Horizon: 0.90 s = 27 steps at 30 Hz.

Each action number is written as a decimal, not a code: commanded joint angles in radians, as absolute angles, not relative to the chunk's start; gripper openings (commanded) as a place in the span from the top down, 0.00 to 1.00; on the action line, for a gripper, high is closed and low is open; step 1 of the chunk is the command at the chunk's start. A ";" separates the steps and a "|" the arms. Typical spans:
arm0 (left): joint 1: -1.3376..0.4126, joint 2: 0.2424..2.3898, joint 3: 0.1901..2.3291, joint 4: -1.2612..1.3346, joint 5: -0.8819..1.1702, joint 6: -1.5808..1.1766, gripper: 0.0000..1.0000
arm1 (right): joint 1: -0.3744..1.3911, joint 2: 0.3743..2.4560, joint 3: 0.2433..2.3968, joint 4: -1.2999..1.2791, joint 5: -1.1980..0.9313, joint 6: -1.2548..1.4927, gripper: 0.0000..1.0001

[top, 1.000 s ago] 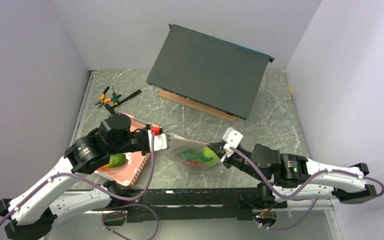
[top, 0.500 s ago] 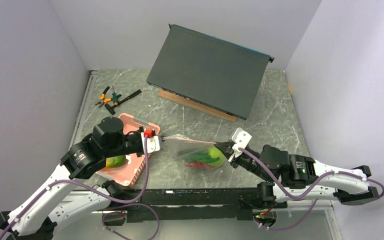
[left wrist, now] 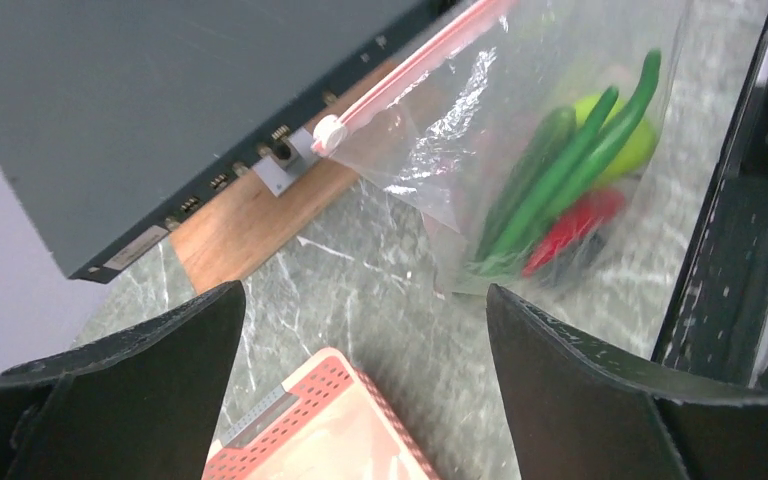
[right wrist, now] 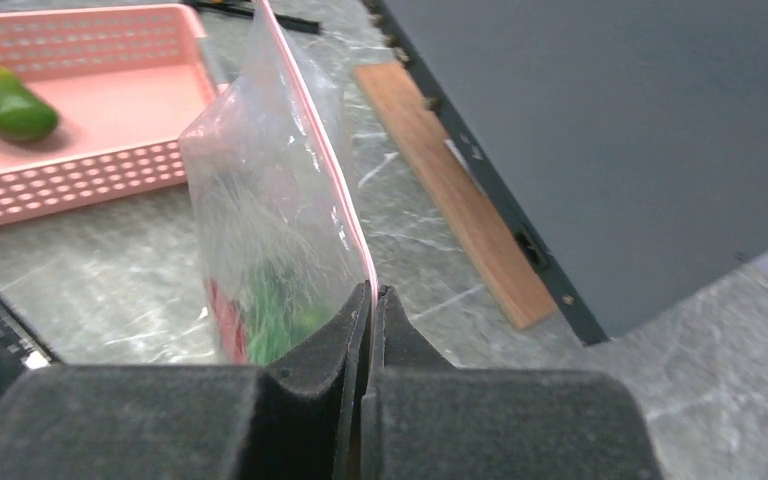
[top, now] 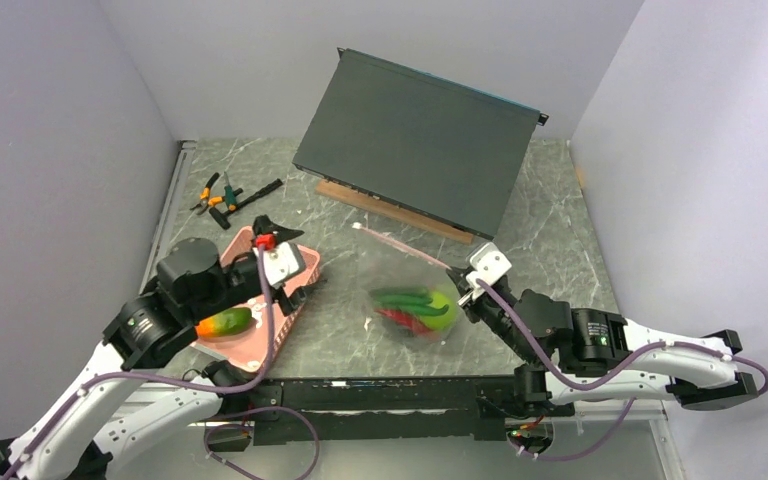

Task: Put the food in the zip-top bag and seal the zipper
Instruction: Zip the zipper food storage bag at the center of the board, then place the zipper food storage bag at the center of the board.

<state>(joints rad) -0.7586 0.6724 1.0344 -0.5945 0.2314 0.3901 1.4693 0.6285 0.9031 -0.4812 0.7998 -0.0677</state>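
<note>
Spillage is the main worry. The clear crinkly zip-top bag (top: 410, 285) is held up by a single pinch, the right gripper (right wrist: 372, 300) clamped on the right end of its pale-pink zipper strip (right wrist: 320, 150). The long green pepper (left wrist: 560, 170), bright green apple (left wrist: 635, 150) and red pieces (left wrist: 575, 225) sag at the bag's bottom. Whether the strip is pressed shut cannot be told; if it is not, a tug could tip food out. The left gripper (left wrist: 363, 300), fingers wide apart and holding nothing, hovers over the pink slotted basket (top: 300, 262) at the left. There the orange-green mango (top: 225, 321) lies outside the bag, and sealing now would strand it. The thin film could also slip from the pads.
</note>
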 commanded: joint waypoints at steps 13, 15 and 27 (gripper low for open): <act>-0.755 0.461 1.018 -0.429 0.087 -0.046 0.01 | 1.469 0.433 1.072 -0.686 1.061 -0.074 1.00; -0.756 0.440 1.032 -0.482 0.073 -0.111 0.02 | 1.469 0.456 1.039 -0.659 0.975 -0.038 1.00; -0.755 0.368 1.150 -0.803 0.003 -0.494 0.00 | 1.469 1.020 0.785 -0.161 0.828 0.324 1.00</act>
<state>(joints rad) -0.7578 0.3935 1.0924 -0.6971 0.0277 -0.3458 1.4670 0.9031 0.7876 -0.3977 0.8711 0.1802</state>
